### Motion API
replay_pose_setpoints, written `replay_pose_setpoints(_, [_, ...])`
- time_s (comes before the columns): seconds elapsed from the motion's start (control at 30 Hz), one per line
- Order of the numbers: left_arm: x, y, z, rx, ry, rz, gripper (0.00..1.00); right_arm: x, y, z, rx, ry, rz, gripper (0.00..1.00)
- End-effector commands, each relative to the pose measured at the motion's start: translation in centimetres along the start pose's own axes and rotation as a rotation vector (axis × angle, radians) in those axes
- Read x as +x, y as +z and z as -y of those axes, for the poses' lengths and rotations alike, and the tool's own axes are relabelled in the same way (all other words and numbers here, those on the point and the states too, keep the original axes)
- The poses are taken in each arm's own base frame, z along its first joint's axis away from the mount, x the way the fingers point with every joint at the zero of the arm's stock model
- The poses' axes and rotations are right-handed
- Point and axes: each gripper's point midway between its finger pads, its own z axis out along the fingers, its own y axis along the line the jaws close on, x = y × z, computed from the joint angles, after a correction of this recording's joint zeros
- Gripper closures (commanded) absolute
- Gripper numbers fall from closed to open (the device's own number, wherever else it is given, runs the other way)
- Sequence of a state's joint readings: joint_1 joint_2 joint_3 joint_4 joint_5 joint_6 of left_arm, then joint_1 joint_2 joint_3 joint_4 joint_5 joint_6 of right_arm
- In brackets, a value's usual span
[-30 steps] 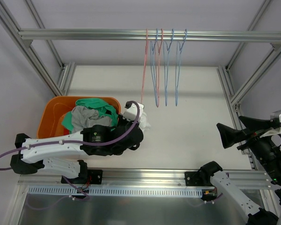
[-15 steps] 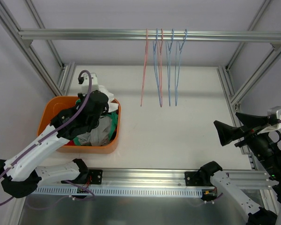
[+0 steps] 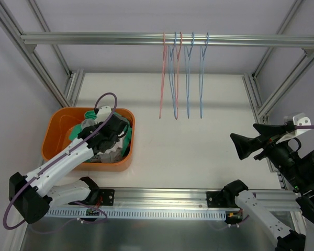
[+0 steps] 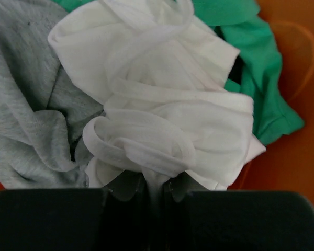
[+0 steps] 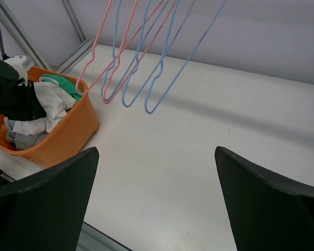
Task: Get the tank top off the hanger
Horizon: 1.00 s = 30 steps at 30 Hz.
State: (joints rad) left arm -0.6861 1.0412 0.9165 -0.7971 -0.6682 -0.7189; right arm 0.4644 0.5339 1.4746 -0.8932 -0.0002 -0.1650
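The white tank top [image 4: 167, 120] lies bunched in the orange bin [image 3: 120, 163], on top of a grey garment [image 4: 26, 89] and a green one [image 4: 261, 78]. My left gripper [image 4: 156, 180] reaches down into the bin and is shut on a fold of the tank top. From above, the left wrist [image 3: 112, 133] covers most of the white cloth. The right wrist view shows the tank top [image 5: 52, 102] at the bin's near rim. Bare pink and blue hangers [image 3: 180, 73] hang from the overhead rail. My right gripper [image 3: 251, 141] hovers open over the table's right side, with nothing between its fingers.
An aluminium frame surrounds the table, with the rail [image 3: 94, 38] across the back and posts at the corners. The hangers [image 5: 146, 68] dangle above the back middle of the table. The bin [image 5: 68, 130] sits at the left, near the front edge.
My left arm swung the tank top left and down into the bin. The right gripper drifted slightly left. The hangers sway a little.
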Motion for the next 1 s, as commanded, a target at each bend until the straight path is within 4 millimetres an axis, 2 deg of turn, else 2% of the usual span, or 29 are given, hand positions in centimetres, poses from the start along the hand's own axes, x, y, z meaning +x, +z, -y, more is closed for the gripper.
replay_pose_setpoints(0.0, [1.8, 1.8, -0.1, -0.047, -0.082, -0.064, 1.0, -0.8, 1.5, -1.0, -0.049, 0.013, 0.02, 0.0])
replay_pose_setpoints(0.07, [2.5, 3.0, 0.0, -0.045, -0.105, -0.097, 1.0, -0.4, 1.8, -1.0, -0.051, 0.015, 0.008, 0.01])
replay_pose_setpoints(0.1, [3.9, 3.9, -0.4, -0.055, -0.087, -0.131, 1.0, -0.3, 1.9, -1.0, -0.052, 0.016, 0.003, 0.01])
replay_pose_setpoints(0.17, [4.3, 5.4, -0.1, -0.03, -0.134, -0.147, 1.0, 0.1, 2.0, -1.0, -0.052, 0.015, -0.008, 0.0])
replay_pose_setpoints(0.2, [5.8, 5.9, 0.0, -0.014, -0.123, -0.194, 1.0, 0.2, 2.1, -1.0, -0.052, 0.015, -0.009, 0.01])
replay_pose_setpoints(0.3, [6.1, 6.1, 0.3, 0.032, -0.139, -0.233, 1.0, 0.4, 1.9, -0.9, -0.052, 0.012, -0.009, 0.0])
replay_pose_setpoints(0.33, [5.8, 5.9, 0.5, 0.051, -0.137, -0.231, 0.93, 0.4, 1.8, -0.9, -0.049, 0.01, -0.007, 0.0])
replay_pose_setpoints(0.37, [5.0, 5.2, 0.8, 0.092, -0.137, -0.208, 0.85, 0.4, 1.7, -0.9, -0.049, 0.007, -0.006, 0.0])
replay_pose_setpoints(0.4, [4.0, 4.4, 1.4, 0.138, -0.148, -0.193, 0.71, 0.4, 1.6, -0.8, -0.044, 0.007, -0.007, 0.01])
replay_pose_setpoints(0.5, [1.0, 1.7, 1.5, 0.216, -0.17, -0.111, 0.51, 0.4, 1.4, -0.7, -0.041, 0.003, -0.003, 0.01])
replay_pose_setpoints(0.53, [0.2, 1.0, 1.4, 0.224, -0.168, -0.092, 0.4, 0.3, 1.4, -0.7, -0.043, 0.004, -0.002, 0.0])
replay_pose_setpoints(0.63, [-2.3, -1.2, 0.4, 0.22, -0.15, -0.035, 0.29, 0.3, 1.4, -0.7, -0.043, 0.001, -0.005, 0.01])
replay_pose_setpoints(0.67, [-2.9, -1.7, 0.2, 0.223, -0.134, -0.019, 0.16, 0.4, 1.4, -0.7, -0.041, 0.0, -0.006, 0.0])
replay_pose_setpoints(0.77, [-5.1, -3.5, -0.6, 0.228, -0.113, 0.044, 0.01, 0.7, 1.7, -0.2, -0.015, -0.01, -0.019, 0.0])
replay_pose_setpoints(0.8, [-6.4, -4.4, -0.7, 0.235, -0.12, 0.077, 0.01, 1.2, 2.1, 0.1, 0.0, -0.012, -0.043, 0.01])
replay_pose_setpoints(0.87, [-7.5, -5.2, -1.6, 0.213, -0.105, 0.109, 0.01, 1.6, 2.3, 1.2, 0.063, -0.019, -0.072, 0.0])
replay_pose_setpoints(0.9, [-8.8, -6.0, -1.8, 0.211, -0.11, 0.143, 0.01, 2.3, 2.3, 1.6, 0.084, -0.024, -0.102, 0.01])
replay_pose_setpoints(0.97, [-10.5, -6.6, -2.7, 0.181, -0.097, 0.173, 0.01, 3.0, 2.3, 3.0, 0.163, -0.032, -0.146, 0.0])
